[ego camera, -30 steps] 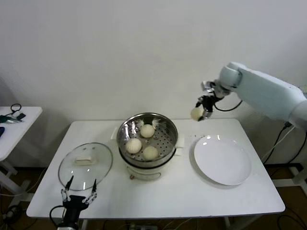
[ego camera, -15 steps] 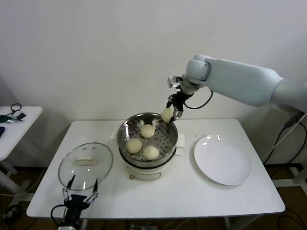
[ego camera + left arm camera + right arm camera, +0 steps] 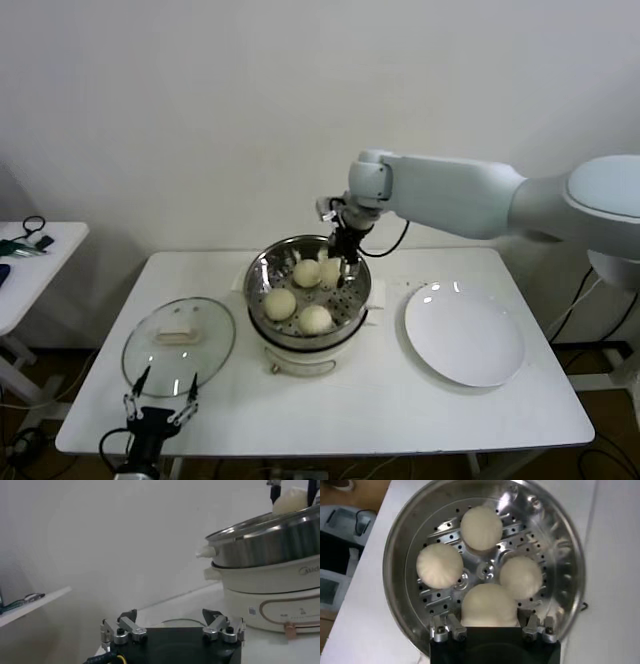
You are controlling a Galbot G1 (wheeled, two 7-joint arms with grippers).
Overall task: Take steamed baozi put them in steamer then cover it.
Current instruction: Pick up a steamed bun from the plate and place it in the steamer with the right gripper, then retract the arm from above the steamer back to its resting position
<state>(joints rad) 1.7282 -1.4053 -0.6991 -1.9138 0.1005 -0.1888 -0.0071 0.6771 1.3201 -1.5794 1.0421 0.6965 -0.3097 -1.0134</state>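
Observation:
The steamer (image 3: 352,291) stands mid-table on its white pot base (image 3: 300,358). Three steamed baozi (image 3: 280,303) lie in it. My right gripper (image 3: 336,262) is shut on the fourth baozi (image 3: 329,271) and holds it low over the basket's far side. In the right wrist view the held baozi (image 3: 488,606) fills the gap of my right gripper (image 3: 490,628) above the steamer (image 3: 405,540). The cover (image 3: 205,362) lies flat on the table to the left. My left gripper (image 3: 160,405) is open and empty at the front edge by the cover; the left wrist view shows it (image 3: 172,625) too.
A bare white plate (image 3: 463,335) lies right of the steamer. A small side table (image 3: 30,262) with cables stands far left. The wall is close behind the table. The left wrist view shows the steamer (image 3: 270,537) and pot base (image 3: 272,597) from the side.
My right arm has swung left from behind the plate to over the steamer and come down, carrying the baozi with it. The left gripper has stayed put.

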